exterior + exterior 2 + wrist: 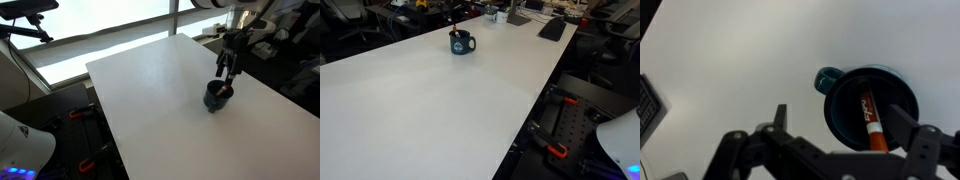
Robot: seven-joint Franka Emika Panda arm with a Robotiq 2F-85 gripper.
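One dark blue mug stands upright toward one side of the white table, and the wrist view shows a red-and-white marker leaning inside it. The gripper hangs just above the mug's mouth with its jaws spread wide and nothing between them, apart from both marker and rim as far as I can tell. Judging by that, getting the marker into the mug looks done, and little seems left beyond drawing the arm clear.
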